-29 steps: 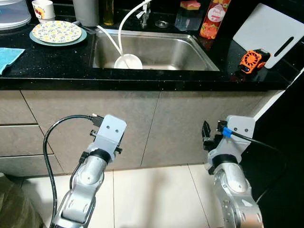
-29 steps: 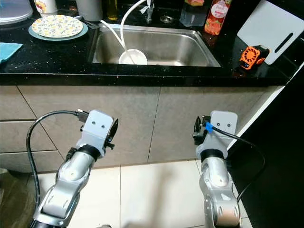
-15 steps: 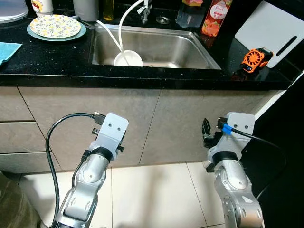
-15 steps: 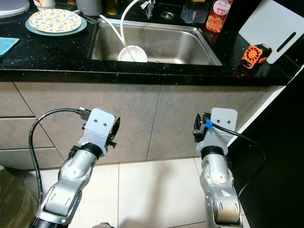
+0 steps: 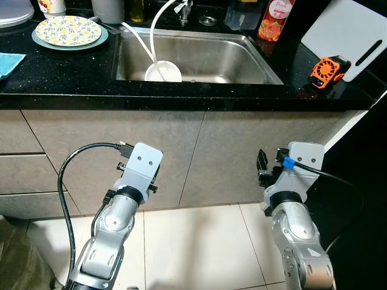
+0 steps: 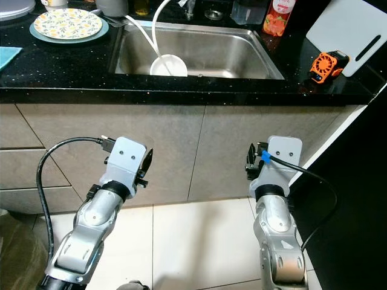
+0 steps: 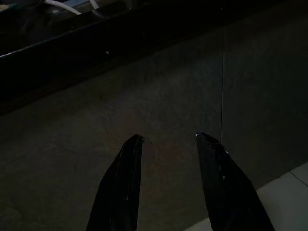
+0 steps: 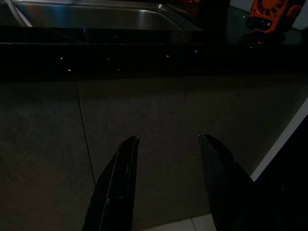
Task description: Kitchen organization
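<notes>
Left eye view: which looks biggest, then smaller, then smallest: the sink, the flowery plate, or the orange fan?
1. Sink, biggest by far.
2. Flowery plate.
3. Orange fan, smallest.

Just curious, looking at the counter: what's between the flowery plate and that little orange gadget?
The steel sink, with a white bowl inside, separates the plate from the orange gadget, seen in both eye views.

Red bottle (image 5: 273, 18), cutting board (image 5: 344, 33) cut by frame edge.

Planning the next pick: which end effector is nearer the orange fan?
Right. The right end effector hangs below the counter nearer the orange fan; the left end effector is further left.
</notes>
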Controlling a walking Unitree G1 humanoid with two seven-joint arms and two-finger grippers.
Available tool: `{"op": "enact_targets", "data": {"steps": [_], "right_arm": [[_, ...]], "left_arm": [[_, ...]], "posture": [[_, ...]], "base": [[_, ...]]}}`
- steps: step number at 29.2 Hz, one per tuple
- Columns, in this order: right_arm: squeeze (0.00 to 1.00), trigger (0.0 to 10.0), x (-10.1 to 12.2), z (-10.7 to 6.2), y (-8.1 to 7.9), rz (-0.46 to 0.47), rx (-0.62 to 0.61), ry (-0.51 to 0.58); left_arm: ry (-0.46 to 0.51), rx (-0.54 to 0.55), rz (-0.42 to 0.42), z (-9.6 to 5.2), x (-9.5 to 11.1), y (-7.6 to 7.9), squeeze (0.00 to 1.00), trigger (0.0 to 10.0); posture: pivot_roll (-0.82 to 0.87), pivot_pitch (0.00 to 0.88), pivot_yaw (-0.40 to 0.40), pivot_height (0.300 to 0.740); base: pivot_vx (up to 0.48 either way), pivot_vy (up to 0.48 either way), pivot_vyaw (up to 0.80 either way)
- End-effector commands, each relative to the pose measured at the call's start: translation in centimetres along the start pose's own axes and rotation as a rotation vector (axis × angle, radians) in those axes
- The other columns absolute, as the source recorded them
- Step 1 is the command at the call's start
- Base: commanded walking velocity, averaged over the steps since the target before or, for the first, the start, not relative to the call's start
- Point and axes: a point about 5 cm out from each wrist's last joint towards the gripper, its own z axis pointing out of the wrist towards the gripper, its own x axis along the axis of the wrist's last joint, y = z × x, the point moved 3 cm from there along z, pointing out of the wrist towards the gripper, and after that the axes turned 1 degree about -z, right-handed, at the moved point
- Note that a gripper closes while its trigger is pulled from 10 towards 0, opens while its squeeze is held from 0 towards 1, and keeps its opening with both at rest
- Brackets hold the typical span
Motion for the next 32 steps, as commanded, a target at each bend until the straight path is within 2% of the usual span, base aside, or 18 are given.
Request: {"op": "enact_targets", "data": {"steps": [1,32], "right_arm": [[0.0,10.0,-0.4,-0.01,0.34,0.006,-0.018,-0.02],[0.0,10.0,-1.02,-0.53,0.51,-0.002,-0.011,-0.039]], "left_arm": [[-0.02,-0.012,-0.004,0.02,-0.35,0.18,0.0,10.0],[-0.031,-0.028,-0.01,-0.47,-0.76,0.85,0.0,10.0]], "posture": [[0.19,0.127,-0.098,0.74],[0.21,0.07,-0.098,0.74]], "base": [[0.0,0.0,0.0],[0.0,0.0,0.0]]}}
